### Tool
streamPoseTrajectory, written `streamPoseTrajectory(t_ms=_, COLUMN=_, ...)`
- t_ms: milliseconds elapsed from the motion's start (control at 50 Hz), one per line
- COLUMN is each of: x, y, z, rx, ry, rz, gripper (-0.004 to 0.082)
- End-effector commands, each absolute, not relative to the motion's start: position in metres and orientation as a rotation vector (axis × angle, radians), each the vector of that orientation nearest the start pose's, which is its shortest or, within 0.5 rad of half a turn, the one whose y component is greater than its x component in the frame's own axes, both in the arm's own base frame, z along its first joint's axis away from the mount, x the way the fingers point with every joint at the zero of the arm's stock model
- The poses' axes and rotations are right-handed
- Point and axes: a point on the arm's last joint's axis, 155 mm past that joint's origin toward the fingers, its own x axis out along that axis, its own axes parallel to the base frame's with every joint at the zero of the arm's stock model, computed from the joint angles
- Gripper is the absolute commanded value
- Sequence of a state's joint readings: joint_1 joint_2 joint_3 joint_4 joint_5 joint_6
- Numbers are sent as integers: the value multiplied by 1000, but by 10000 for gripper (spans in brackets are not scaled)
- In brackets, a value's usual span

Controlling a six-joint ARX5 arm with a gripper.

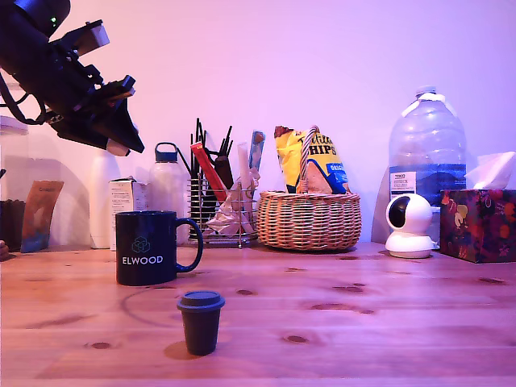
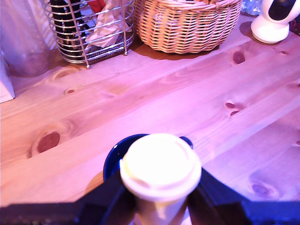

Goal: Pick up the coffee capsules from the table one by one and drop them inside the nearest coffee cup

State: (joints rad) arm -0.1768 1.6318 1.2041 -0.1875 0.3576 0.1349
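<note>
Pinching one capsule (image 2: 160, 169) in my end effector (image 2: 159, 197) above the mug (image 1: 146, 247), I judge its drop imminent, leaving another capsule (image 1: 201, 322) near the table's (image 1: 403, 322) front edge.

Black angular arm (image 1: 60, 76) with dark cables, a small green light, and a black claw (image 1: 121, 143).

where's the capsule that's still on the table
In the exterior view the coffee capsule stands rim-up on the wooden table, near the front edge, just in front of and slightly to the view's right of the coffee cup.
</note>
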Motion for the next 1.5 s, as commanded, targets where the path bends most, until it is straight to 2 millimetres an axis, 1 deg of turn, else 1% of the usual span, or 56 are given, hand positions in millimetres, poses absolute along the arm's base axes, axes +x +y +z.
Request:
streamPoseTrajectory(t_ms=0, x=460, y=-149, z=171, rx=66, ry=607, rz=-560, gripper=198)
streamPoseTrajectory(t_ms=140, x=458, y=-152, z=168, rx=70, ry=634, rz=-555, gripper=198)
streamPoseTrajectory(t_ms=540, x=473, y=-164, z=160, rx=108, ry=733, rz=-538, gripper=198)
streamPoseTrajectory(t_ms=860, x=485, y=-169, z=140, rx=142, ry=850, rz=-523, gripper=198)
streamPoseTrajectory(t_ms=1020, x=489, y=-162, z=127, rx=172, ry=906, rz=-486, gripper=198)
streamPoseTrajectory(t_ms=1100, x=489, y=-163, z=123, rx=175, ry=914, rz=-484, gripper=198)
streamPoseTrajectory(t_ms=1480, x=488, y=-157, z=118, rx=191, ry=936, rz=-454, gripper=199)
